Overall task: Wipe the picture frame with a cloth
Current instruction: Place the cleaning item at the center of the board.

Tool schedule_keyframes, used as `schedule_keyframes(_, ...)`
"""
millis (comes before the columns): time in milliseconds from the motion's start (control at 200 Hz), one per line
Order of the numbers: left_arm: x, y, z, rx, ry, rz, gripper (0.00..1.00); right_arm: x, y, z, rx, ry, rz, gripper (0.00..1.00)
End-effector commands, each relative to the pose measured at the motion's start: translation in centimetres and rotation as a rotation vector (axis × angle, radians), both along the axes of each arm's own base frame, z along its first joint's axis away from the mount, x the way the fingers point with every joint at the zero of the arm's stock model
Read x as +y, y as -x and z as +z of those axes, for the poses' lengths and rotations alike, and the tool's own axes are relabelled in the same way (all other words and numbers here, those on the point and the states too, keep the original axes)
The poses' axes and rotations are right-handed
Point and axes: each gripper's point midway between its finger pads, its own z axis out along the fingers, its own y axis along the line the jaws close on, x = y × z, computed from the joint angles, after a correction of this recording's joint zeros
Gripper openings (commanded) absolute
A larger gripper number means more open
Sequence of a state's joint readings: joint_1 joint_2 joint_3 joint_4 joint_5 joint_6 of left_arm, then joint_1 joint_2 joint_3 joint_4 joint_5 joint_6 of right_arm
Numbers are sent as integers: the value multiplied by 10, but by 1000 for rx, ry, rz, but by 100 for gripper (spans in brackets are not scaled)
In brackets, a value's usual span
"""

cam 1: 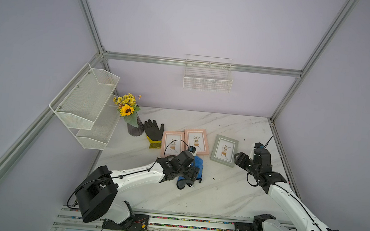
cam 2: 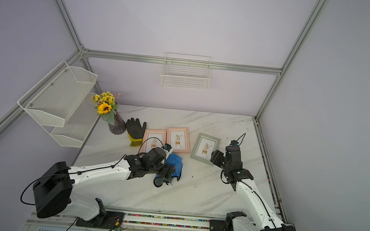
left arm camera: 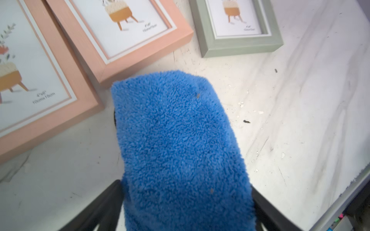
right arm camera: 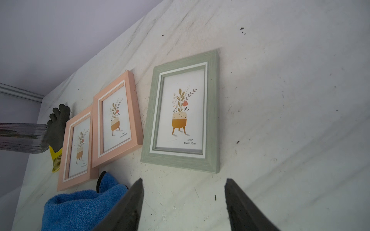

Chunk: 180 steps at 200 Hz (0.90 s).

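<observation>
The left gripper (left arm camera: 185, 188) is holding the blue cloth (left arm camera: 176, 130), jaws spread wide, above the counter (cam 1: 218, 193) beside a pink frame (left arm camera: 124, 36). The right gripper (right arm camera: 184, 181), open and empty, is hovering near the grey-green frame (right arm camera: 181, 112), probably to steady it; glove (cam 1: 153, 129) and vase (cam 1: 135, 128) are sitting clear.

In your left wrist view, the fluffy blue microfibre cloth (left arm camera: 180, 150) buries the tips of the black fingers (left arm camera: 104, 208) of the left gripper (cam 1: 191, 176). The picture's edge cuts off one pink wooden picture frame (left arm camera: 50, 124), the other pink frame (left arm camera: 148, 49) and the grey-green wooden frame (left arm camera: 240, 43). In both top views the left arm (cam 1: 136, 176) covers part of that cloth, and the frames' small print is unreadable.
</observation>
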<state>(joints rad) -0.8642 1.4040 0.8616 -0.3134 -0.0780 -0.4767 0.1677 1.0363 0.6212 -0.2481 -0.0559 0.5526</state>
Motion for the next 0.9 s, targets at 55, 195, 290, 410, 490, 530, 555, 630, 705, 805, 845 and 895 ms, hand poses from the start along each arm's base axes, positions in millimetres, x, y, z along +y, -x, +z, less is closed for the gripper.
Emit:
schedule_keyframes(55,-16,-1,21,-31,137,-58,91,-6,-10,21,-47,19,-30,67)
schedule_keyframes(195,-30,7,-20,106,65,-127,86,-5,-13,26,-55,15,-23,66)
schedule_keyframes(290,-53,17,-39,206,76,-193,77,-4,-13,23,-51,12,-21,67)
schedule_keyframes(410,-86,37,-41,201,62,-300,74,-5,-12,17,-30,19,-26,67)
schedule_keyframes(490,-93,43,-43,206,78,-323,75,-5,-12,15,-26,20,-23,66)
schedule_keyframes(530,-92,45,-44,208,75,-333,84,-5,-12,14,-26,21,-24,67)
schedule_keyframes(555,-91,45,-44,205,73,-336,88,-5,-12,13,-27,19,-22,66)
schedule_keyframes(630,-86,46,-41,186,72,-334,96,-3,-12,11,-25,14,-17,67)
schedule_keyframes(705,-85,48,-32,165,98,-346,100,-2,-13,8,-19,13,-13,67)
schedule_keyframes(805,-84,49,-26,155,120,-343,100,-2,-13,3,-6,13,-12,67)
schedule_keyframes(845,-83,49,-24,154,129,-340,100,-2,-13,2,-5,12,-12,67)
schedule_keyframes(895,-84,49,-20,154,149,-341,100,-1,-13,2,-8,10,-9,67)
